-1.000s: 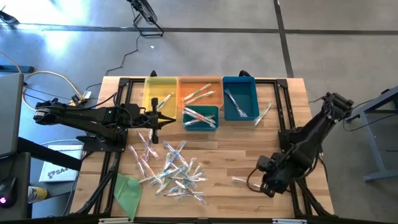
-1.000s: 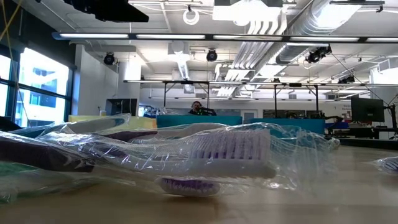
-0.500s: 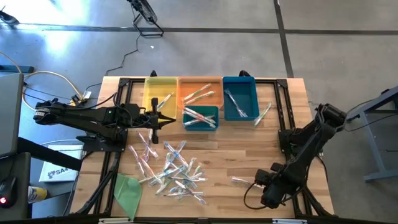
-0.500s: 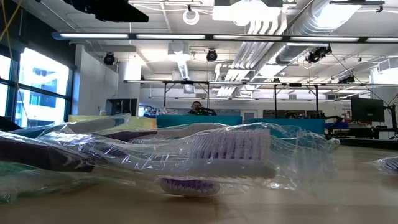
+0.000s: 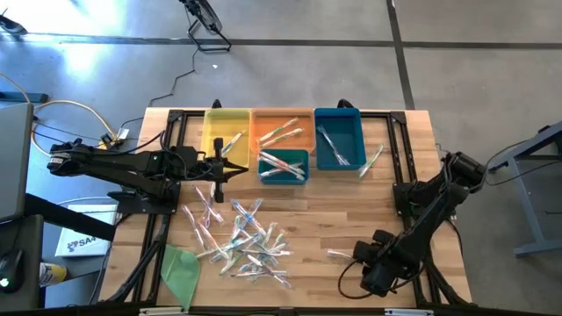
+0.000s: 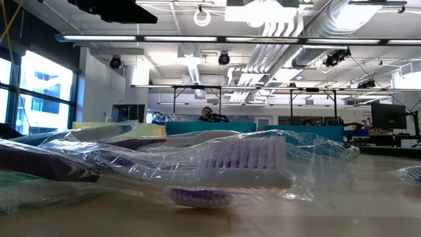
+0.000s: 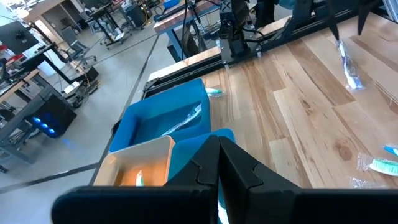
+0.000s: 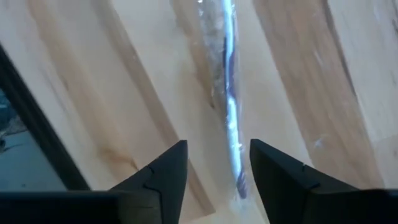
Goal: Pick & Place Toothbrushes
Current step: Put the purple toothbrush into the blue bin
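Note:
Several clear-wrapped toothbrushes point(image 5: 241, 239) lie heaped on the wooden table left of its middle, and one shows close up in the low view point(image 6: 237, 164). A single wrapped toothbrush point(image 5: 337, 254) lies alone near the front right. My right gripper point(image 5: 363, 265) hangs over it, pointing down and open. In the right wrist view its fingers point(image 8: 216, 152) stand to either side of one end of that toothbrush point(image 8: 227, 93), clear of it. My left gripper point(image 5: 219, 168) waits shut above the table, in front of the yellow bin point(image 5: 226, 132).
Four bins stand along the far edge, each holding toothbrushes: yellow, orange point(image 5: 281, 125), a small teal one point(image 5: 283, 165) and blue point(image 5: 339, 139). One toothbrush point(image 5: 373, 160) lies beside the blue bin. A green sheet point(image 5: 180, 272) lies at the front left. Black frame rails point(image 5: 399, 175) run along both sides.
My right gripper has come down and toward the table's near edge, lowering over the single toothbrush at the front right. The toothbrushes have not moved.

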Available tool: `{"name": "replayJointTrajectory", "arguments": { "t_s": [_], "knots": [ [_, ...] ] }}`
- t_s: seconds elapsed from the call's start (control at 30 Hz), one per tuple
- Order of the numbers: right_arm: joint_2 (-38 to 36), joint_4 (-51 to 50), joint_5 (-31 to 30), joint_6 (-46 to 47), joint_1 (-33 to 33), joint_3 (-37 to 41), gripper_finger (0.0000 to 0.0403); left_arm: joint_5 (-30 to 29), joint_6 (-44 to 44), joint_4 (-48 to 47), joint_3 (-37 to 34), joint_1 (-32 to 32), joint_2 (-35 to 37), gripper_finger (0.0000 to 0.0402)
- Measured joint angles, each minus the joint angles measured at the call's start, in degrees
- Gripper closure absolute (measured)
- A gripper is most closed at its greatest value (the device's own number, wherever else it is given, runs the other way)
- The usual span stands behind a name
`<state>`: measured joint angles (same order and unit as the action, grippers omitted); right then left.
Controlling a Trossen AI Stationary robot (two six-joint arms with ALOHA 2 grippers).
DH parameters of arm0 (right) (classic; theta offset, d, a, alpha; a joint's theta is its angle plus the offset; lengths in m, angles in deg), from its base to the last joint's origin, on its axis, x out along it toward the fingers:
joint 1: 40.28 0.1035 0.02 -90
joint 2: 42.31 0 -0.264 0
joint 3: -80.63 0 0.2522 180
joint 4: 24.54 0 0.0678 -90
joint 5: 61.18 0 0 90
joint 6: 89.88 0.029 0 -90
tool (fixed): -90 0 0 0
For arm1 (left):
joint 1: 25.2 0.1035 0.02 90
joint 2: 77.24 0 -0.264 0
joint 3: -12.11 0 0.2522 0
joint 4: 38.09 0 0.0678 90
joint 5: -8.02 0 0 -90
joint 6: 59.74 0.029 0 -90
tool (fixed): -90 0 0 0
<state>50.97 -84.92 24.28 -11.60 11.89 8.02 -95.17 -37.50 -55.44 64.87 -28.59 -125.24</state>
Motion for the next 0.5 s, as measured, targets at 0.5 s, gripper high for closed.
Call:
{"name": "replayJointTrajectory", "arguments": {
  "t_s": [0.5],
  "knots": [
    [0.0,8.2,1.8,-0.1,-0.2,7.8,0.0224,0.0,0.0,-1.0,0.0,0.0,0.0,0.0402]
  ]
}}
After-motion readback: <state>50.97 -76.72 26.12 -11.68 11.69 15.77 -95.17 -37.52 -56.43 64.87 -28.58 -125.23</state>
